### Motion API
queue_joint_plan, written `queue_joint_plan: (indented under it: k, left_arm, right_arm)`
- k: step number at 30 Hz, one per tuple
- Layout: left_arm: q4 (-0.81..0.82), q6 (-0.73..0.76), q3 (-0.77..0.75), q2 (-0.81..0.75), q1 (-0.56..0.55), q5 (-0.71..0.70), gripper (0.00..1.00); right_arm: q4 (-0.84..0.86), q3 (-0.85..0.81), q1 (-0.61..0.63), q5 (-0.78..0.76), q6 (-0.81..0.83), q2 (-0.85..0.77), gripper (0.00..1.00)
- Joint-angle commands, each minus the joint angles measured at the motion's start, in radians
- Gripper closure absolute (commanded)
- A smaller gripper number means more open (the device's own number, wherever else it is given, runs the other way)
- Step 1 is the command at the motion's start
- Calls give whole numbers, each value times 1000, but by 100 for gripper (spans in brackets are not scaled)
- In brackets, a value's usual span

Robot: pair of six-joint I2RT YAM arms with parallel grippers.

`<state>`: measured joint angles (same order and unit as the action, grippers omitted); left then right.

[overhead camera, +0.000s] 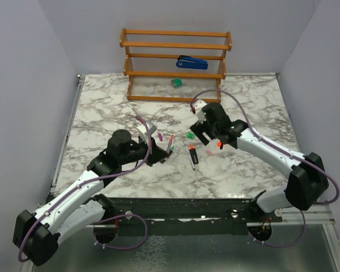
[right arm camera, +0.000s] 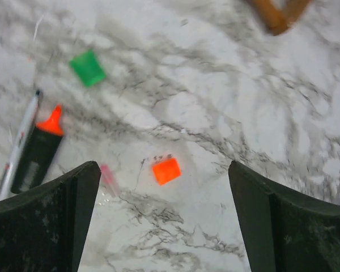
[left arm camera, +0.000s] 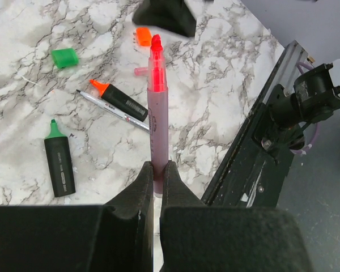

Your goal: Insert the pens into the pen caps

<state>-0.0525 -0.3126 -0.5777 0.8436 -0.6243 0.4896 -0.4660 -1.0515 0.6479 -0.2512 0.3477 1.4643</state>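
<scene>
Pink pen (left arm camera: 158,113) is pinched at its tail end in the left gripper (left arm camera: 157,170), jaws pressed tight on the barrel. The red tip sticks out free toward the top of the left wrist view. My read: held that way so a cap can slide on without the fingers blocking.

Just past the tip, near top centre of that view, are the pale pink cap (left arm camera: 140,71) and the orange cap (left arm camera: 143,35). Both lie loose on the marble table (left arm camera: 226,85).

Right gripper (right arm camera: 163,167) hangs over the same spot, jaws spread wide, holding nothing. In its own view the orange cap sits mid-gap and the pale pink cap is just beside the left-hand finger. Looks to me like a cap pick, which one I can't say.

Further out:
- green cap (right arm camera: 87,68), upper left of the right wrist view
- orange-tipped marker (right arm camera: 39,150) and grey pen (right arm camera: 20,144), side by side at its left edge
- green-tipped marker (left arm camera: 59,160), lower left of the left wrist view, uncapped
</scene>
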Motion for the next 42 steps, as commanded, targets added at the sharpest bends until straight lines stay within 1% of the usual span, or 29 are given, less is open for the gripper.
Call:
queue_joint_plan:
  k: [1, 2, 3, 4, 5, 6, 7, 8, 9, 10, 12, 14, 16, 18, 22, 28, 31, 35, 42]
  left_arm:
    - [-11, 27, -34, 2, -6, 21, 100]
    - [-7, 26, -34, 4, -6, 22, 100]
    - [-5, 27, -34, 5, -6, 24, 100]
    - [-18, 35, -42, 6, -6, 19, 100]
    - [-28, 39, -44, 4, -6, 12, 100]
    - [-35, 42, -47, -2, -6, 5, 100]
    - [-43, 44, -49, -9, -6, -1, 100]
    - [-47, 46, -48, -17, -6, -6, 100]
    - [-48, 50, -49, -25, -6, -11, 100]
    - [-52, 54, -50, -30, -6, -18, 100]
    - [-60, 62, -53, -37, -5, -29, 100]
    - [-63, 66, -54, -39, -6, -30, 100]
    - [-64, 67, -55, -40, -5, -26, 100]
    - [-66, 72, -57, -39, -6, -19, 100]
    - [-68, 76, -57, -30, -5, 2, 100]
    - [-71, 82, -60, -19, -6, 6, 100]
    - [-74, 84, -60, -19, -6, 5, 100]
    - [-76, 86, -60, -19, -6, 10, 100]
    - [-86, 90, -61, -14, -6, 10, 100]
  right_arm:
    - [2, -108, 3, -365, -565, -115, 0]
    - [-66, -133, 1, -384, -748, -127, 0]
    - [-117, -147, -2, -367, -902, -136, 0]
    - [-112, -133, -26, -176, -1145, -149, 3]
    - [-185, -140, -29, -153, -1306, -140, 9]
    - [-276, -149, -30, -146, -1505, -124, 14]
    - [-368, -148, -28, -122, -1707, -108, 14]
    - [-442, -140, -28, -85, -1870, -97, 15]
    - [-499, -127, -28, -49, -2027, -87, 17]
    - [-532, -112, -27, -12, -2147, -81, 18]
    - [-561, -85, -28, 8, -2311, -75, 21]
    - [-583, -77, -27, -32, -2408, -60, 23]
    - [-619, -81, -27, -67, -2496, -27, 29]
    - [-617, -83, -28, -78, -2530, 10, 36]
    - [-601, -82, -29, -70, -2570, 84, 44]
    - [-529, -27, -30, -78, -2621, 133, 49]
    - [-508, -20, -43, -93, -2620, 156, 50]
    - [-490, -13, -53, -89, -2621, 177, 54]
    - [-446, -11, -64, -102, -2626, 219, 55]
